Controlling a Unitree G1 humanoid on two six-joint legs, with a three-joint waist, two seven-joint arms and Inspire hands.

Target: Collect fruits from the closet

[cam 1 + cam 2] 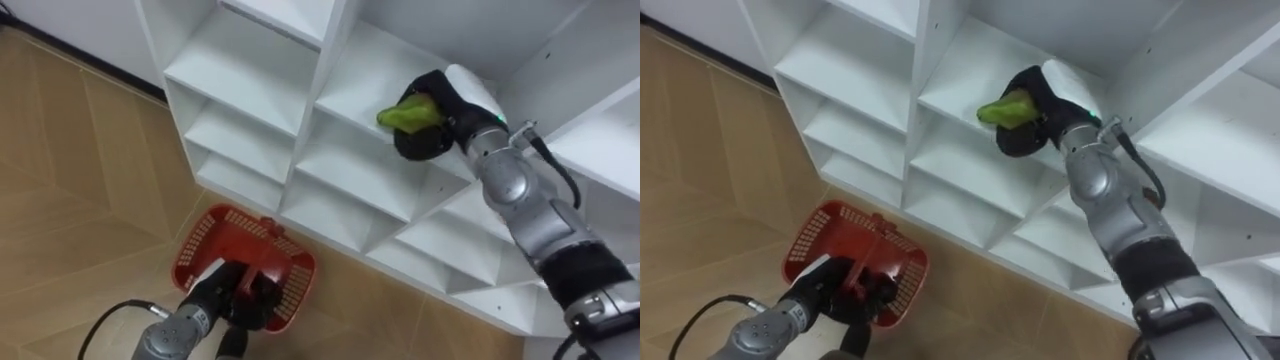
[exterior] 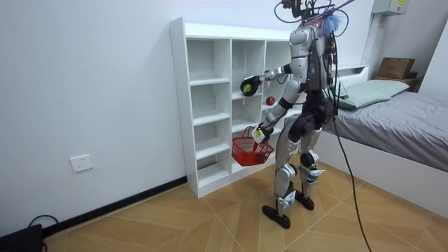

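The right hand, in the upper right of the eye view, has its fingers curled round a green fruit. It holds the fruit just over a shelf board in the middle column of the white closet, and whether the fruit touches the board cannot be told. An upright divider stands close on the frame's left of the hand. At the lower left, the left hand grips the handle of a red basket, which hangs over the wooden floor before the lowest shelves. In the room view the robot stands facing the closet. A small red thing lies on a shelf in the right column, and a bed stands behind.
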